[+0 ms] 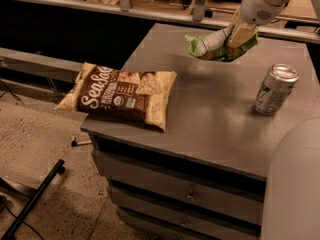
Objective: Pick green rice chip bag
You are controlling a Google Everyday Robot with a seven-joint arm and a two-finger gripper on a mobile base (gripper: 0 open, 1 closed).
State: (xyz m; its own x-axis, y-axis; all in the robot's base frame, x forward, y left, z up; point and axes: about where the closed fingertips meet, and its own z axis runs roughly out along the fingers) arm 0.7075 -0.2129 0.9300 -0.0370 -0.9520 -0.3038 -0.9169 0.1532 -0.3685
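The green rice chip bag (212,44) is small, crinkled and bright green with white patches. It hangs tilted in the air just above the far part of the grey cabinet top (210,109). My gripper (239,34) comes down from the white arm at the top right and is shut on the bag's right end. A shadow lies on the top under the bag.
A large brown-and-cream "Seabak" chip bag (120,95) lies at the cabinet's front left corner, overhanging the edge. A silver drink can (275,89) stands at the right. My white robot body (295,189) fills the lower right. Drawers face the front; a shelf runs behind.
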